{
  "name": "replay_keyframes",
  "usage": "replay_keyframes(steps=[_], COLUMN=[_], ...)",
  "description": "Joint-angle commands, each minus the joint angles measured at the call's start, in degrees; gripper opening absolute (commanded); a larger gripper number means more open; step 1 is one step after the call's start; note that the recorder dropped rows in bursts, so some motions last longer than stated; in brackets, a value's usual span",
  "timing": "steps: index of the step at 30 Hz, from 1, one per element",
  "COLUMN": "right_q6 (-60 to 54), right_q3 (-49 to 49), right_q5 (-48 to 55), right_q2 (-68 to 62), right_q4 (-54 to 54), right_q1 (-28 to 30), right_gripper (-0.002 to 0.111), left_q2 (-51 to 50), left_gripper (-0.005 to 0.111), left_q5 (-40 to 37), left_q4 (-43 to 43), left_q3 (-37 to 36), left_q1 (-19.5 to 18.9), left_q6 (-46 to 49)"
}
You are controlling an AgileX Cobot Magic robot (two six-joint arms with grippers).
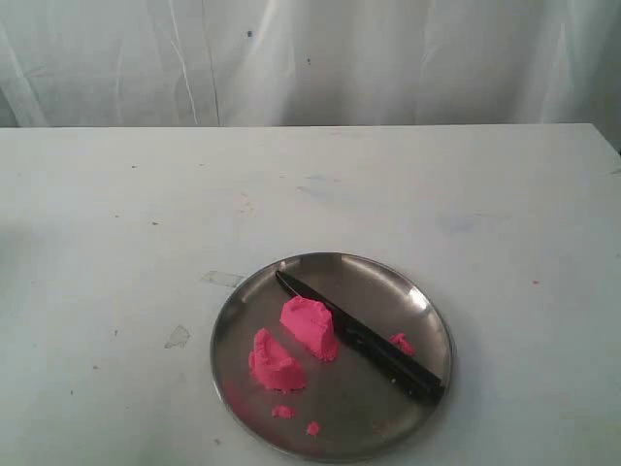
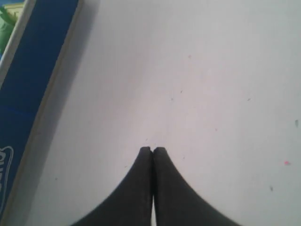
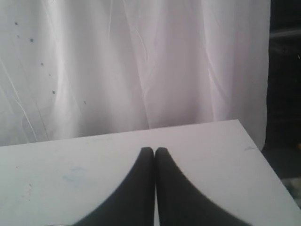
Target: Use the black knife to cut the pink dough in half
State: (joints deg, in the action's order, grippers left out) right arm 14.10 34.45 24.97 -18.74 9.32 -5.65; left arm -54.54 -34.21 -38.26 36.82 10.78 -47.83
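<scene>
Lying halved, pink dough (image 1: 293, 342) beside black knife (image 1: 364, 340), hands elsewhere.

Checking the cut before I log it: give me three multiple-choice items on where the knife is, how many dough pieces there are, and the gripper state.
1. Where is the black knife?
A. on the steel plate
B. on the bare table
C. in a gripper

2. How many large pieces of pink dough?
A. one
B. two
C. four

3. The left gripper and right gripper are:
A. both open
B. both shut, empty
C. holding dough

Answers: 1 A, it lies across the plate; 2 B, two chunks apart, plus crumbs; 3 B, fingertips meet with nothing between.
</scene>
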Motion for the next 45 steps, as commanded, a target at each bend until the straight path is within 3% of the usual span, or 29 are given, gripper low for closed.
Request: replay_keyframes(steps=[1, 5, 10, 15, 20, 34, 41, 45], right_q6=[-1.0, -3.3, -3.4, -3.4, -3.4, -3.4, -3.4, -3.4], right_q3=[-2.2, -3.7, -10.7, -17.4, -17.7, -17.8, -26.2, -32.6], right_q5=[0.0, 5.3, 0.2, -4.5, -0.5, -1.0, -4.1, -3.1], right_q2=[5.3, 7.6, 8.0, 7.9, 7.9, 8.0, 18.7, 18.7], right_q4=[0.8, 1.8, 5.5, 2.6, 2.6, 2.6, 2.8, 2.3], right_q1=[-1.3, -1.3, -1.3, -1.3, -1.3, -1.3, -1.0, -1.0], right_gripper=[0.000, 0.000, 0.000, 0.000, 0.000, 0.000, 0.000, 0.000], left_q2=[12.5, 23.6, 36.0, 42.3, 43.2, 43.2, 43.2, 43.4], left_gripper=[0.000, 0.000, 0.000, 0.000, 0.000, 0.000, 0.000, 0.000], left_q5=[4.0, 7.4, 7.4, 0.4, -7.0, -7.4, -7.4, -7.4], left_q4=[0.7, 0.7, 0.7, 4.1, 4.9, 4.9, 4.8, 4.9], left_q3=[-3.3, -5.6, -8.4, -10.2, -10.2, -10.2, -10.2, -10.2], left_q1=[-0.1, -0.1, -0.1, -0.1, -0.1, -0.1, -0.1, -0.1], left_q6=[-0.4, 1.3, 4.7, 5.0, 5.0, 5.2, 5.2, 5.2])
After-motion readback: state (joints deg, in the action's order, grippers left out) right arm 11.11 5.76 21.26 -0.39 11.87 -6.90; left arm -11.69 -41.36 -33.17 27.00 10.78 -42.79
